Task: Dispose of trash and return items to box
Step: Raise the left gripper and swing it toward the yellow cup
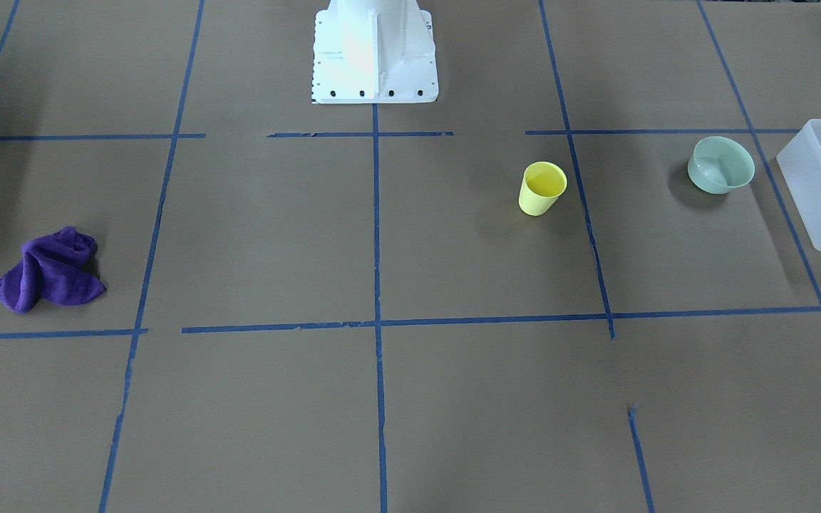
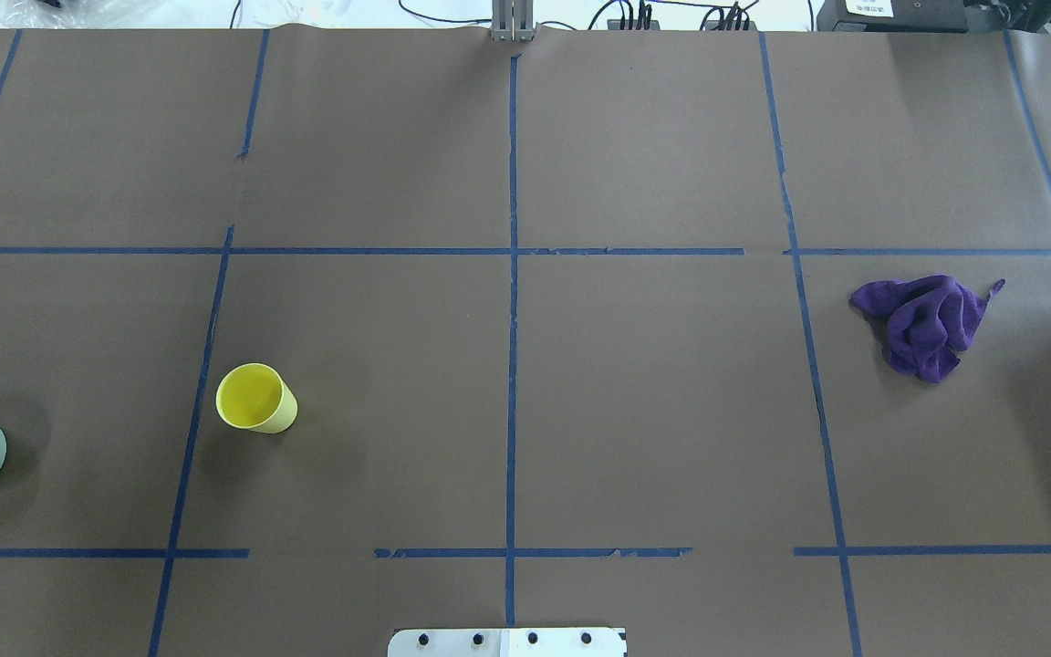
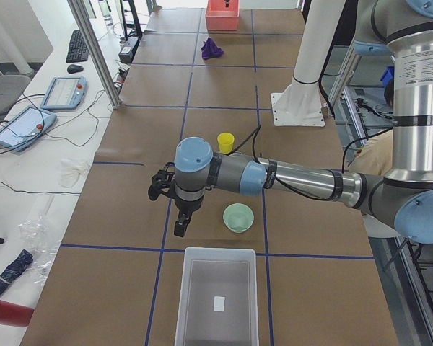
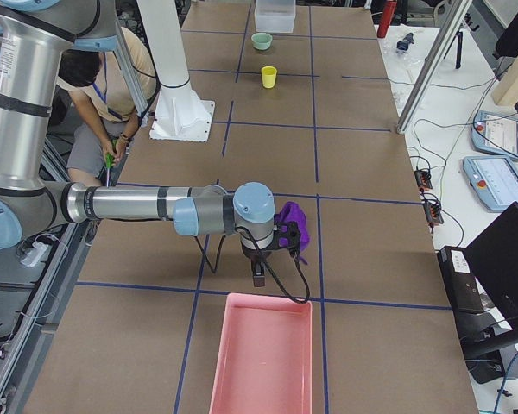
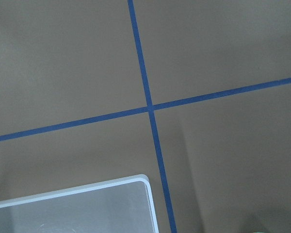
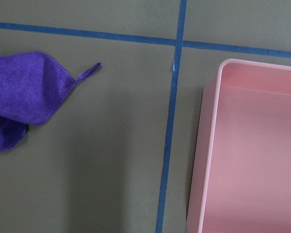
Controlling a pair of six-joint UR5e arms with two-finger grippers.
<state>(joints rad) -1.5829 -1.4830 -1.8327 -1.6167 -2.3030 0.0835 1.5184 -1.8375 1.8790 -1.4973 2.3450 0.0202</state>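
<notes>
The yellow cup (image 1: 543, 188) stands upright on the brown table and also shows in the overhead view (image 2: 256, 399). The mint-green bowl (image 1: 721, 165) sits between the cup and the frosted white box (image 1: 813, 196), apart from both. In the exterior left view my left gripper (image 3: 179, 225) hangs above the table beside the bowl (image 3: 238, 217), near the box (image 3: 182, 303). In the exterior right view my right gripper (image 4: 259, 274) hangs by the purple cloth (image 4: 295, 222). I cannot tell whether either gripper is open or shut. The box corner (image 5: 87, 187) shows in the left wrist view.
The purple cloth (image 2: 927, 324) lies crumpled on my right side. A pink bin (image 4: 263, 354) stands at the table's right end; its wall (image 6: 203, 145) shows in the right wrist view. The robot's white base (image 1: 375, 57) stands at the table's rear middle.
</notes>
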